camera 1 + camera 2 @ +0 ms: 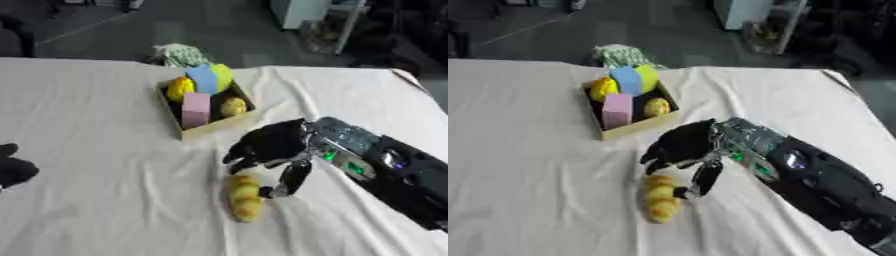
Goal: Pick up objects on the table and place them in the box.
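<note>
A lumpy yellow-orange object [246, 198] lies on the white cloth near the front middle. My right hand [273, 146] hovers just above its far end, fingers curved downward and spread, thumb [294, 181] reaching down beside the object; it holds nothing. Behind it stands a shallow tan box [211, 126] holding a pink block [195, 109], a blue piece [203, 78], a green-yellow round thing [223, 76] and two yellow items [233, 106]. My left hand [13, 169] shows as a dark shape at the left edge.
The white cloth [96, 115] covers the table, wrinkled around the box. A green-white patterned thing [181, 54] sits at the far edge behind the box. Beyond is dark floor and furniture.
</note>
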`<action>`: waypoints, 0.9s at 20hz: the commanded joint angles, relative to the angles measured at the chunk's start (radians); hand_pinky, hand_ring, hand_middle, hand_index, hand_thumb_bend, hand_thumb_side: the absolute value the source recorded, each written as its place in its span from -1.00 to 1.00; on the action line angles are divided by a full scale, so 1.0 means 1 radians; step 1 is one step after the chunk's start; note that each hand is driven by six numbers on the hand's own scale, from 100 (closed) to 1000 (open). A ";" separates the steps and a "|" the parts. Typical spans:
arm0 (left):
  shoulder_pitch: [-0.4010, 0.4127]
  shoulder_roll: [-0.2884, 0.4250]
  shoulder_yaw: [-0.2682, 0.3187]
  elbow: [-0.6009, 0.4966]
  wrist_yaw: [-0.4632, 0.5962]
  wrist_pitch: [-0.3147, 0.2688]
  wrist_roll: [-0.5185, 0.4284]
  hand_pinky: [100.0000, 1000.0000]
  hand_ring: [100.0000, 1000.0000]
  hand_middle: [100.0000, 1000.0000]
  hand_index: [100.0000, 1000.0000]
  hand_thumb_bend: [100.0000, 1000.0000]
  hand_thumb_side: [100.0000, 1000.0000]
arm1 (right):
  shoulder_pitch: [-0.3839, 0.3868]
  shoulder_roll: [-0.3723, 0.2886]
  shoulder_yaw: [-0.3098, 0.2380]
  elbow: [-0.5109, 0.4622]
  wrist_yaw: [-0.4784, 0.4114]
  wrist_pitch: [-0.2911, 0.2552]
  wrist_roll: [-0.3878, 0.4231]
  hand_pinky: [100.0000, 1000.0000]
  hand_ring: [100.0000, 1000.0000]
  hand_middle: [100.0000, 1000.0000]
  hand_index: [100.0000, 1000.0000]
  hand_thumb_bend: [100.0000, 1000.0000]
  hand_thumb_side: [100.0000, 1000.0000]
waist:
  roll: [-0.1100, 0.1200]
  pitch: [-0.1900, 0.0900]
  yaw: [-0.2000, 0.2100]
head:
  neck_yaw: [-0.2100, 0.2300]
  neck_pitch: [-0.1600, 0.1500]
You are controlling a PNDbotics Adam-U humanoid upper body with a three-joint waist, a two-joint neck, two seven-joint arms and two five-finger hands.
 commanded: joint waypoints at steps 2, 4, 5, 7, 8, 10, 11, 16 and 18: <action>-0.009 0.006 0.005 -0.019 0.000 -0.002 -0.001 0.62 0.40 0.19 0.65 -1.00 0.40 | -0.012 -0.013 -0.008 0.008 -0.003 -0.141 0.082 0.75 0.89 0.86 0.43 -0.84 -0.20 | 0.006 -0.010 0.000 | -0.002 -0.002; -0.008 0.006 0.005 -0.019 0.000 -0.001 -0.001 0.62 0.40 0.19 0.65 -1.00 0.41 | -0.012 -0.010 -0.014 0.010 -0.034 -0.127 0.017 0.70 0.80 0.76 0.10 -1.00 -0.20 | 0.006 -0.010 0.000 | -0.002 -0.002; -0.008 0.006 0.005 -0.019 0.000 -0.001 -0.001 0.62 0.40 0.20 0.65 -1.00 0.41 | -0.011 -0.008 -0.017 0.014 -0.058 -0.116 -0.024 0.68 0.77 0.70 0.02 -1.00 -0.41 | 0.006 -0.010 0.000 | -0.002 -0.003; -0.008 0.006 0.005 -0.019 0.000 -0.001 -0.001 0.62 0.40 0.20 0.65 -1.00 0.41 | -0.013 -0.007 -0.021 0.023 -0.106 -0.095 -0.095 0.65 0.73 0.65 -0.08 -1.00 -0.50 | 0.006 -0.011 0.000 | -0.001 -0.003; -0.008 0.006 0.005 -0.019 0.000 -0.001 -0.001 0.62 0.40 0.20 0.65 -1.00 0.41 | -0.015 -0.007 -0.023 0.027 -0.129 -0.086 -0.120 0.65 0.72 0.64 -0.08 -1.00 -0.53 | 0.006 -0.011 -0.001 | -0.001 -0.003; -0.008 0.006 0.006 -0.019 0.000 0.000 -0.001 0.62 0.40 0.20 0.65 -1.00 0.41 | -0.023 -0.007 -0.031 0.033 -0.178 -0.067 -0.147 0.64 0.71 0.63 -0.10 -1.00 -0.58 | 0.006 -0.012 -0.001 | -0.001 -0.002; -0.008 0.007 0.006 -0.019 0.001 -0.001 0.000 0.62 0.40 0.20 0.65 -1.00 0.40 | -0.030 -0.006 -0.037 0.036 -0.206 -0.057 -0.152 0.63 0.70 0.61 -0.12 -1.00 -0.63 | 0.007 -0.013 -0.001 | -0.001 -0.002; -0.007 0.007 0.006 -0.019 0.003 -0.002 0.000 0.62 0.40 0.20 0.65 -1.00 0.40 | -0.083 -0.001 -0.075 0.074 -0.355 -0.013 -0.133 0.62 0.67 0.59 -0.11 -1.00 -0.69 | 0.009 -0.014 -0.002 | -0.001 -0.006; -0.006 0.007 0.006 -0.019 0.003 -0.001 -0.001 0.62 0.40 0.20 0.65 -1.00 0.40 | -0.112 0.005 -0.092 0.107 -0.397 -0.006 -0.113 0.62 0.67 0.59 -0.10 -1.00 -0.70 | 0.009 -0.015 -0.002 | -0.001 -0.006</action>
